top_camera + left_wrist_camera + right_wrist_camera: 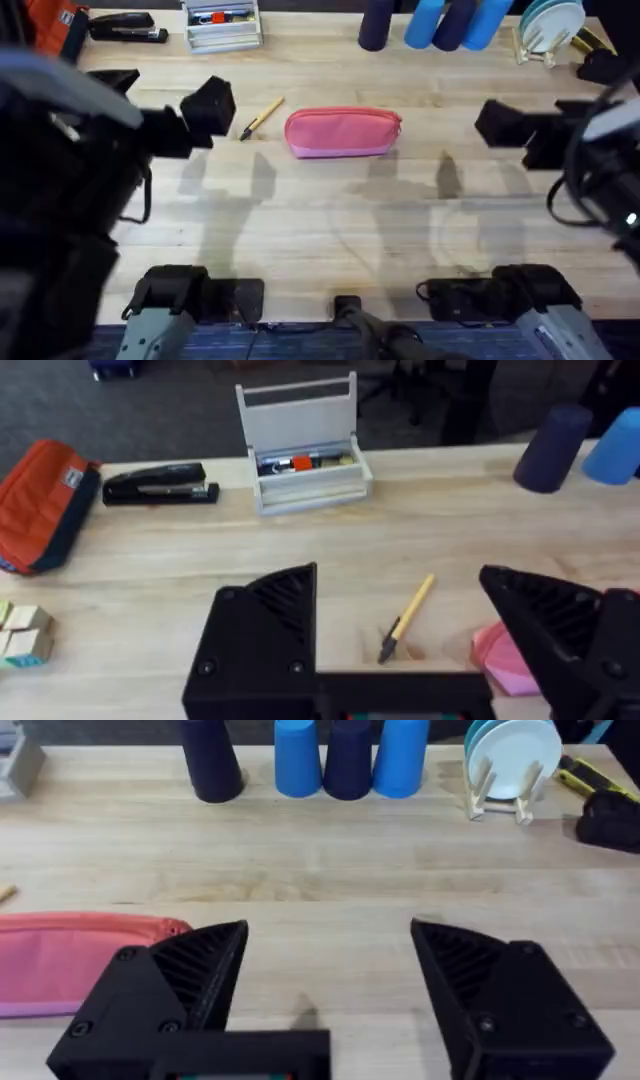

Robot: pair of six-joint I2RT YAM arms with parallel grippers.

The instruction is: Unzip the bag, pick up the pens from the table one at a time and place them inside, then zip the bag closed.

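Light plank table (330, 220) is being occupied by the bag (343, 132) at centre, with one pen (262, 117) lying just beside it. Both the left gripper (210, 105) and right gripper (497, 122) are being held open, gripping nothing. The pink pouch is lying zipped; it should be pinned while the zipper tab is being drawn.

**Camera positions — three views**

Overhead: high above the arm bases, looking down and forward across the table (330, 215). Left wrist: low, close, facing the far edge. Right wrist: likewise low, facing the far edge. All three views share the bag (343, 132) (505, 657) (70, 960).
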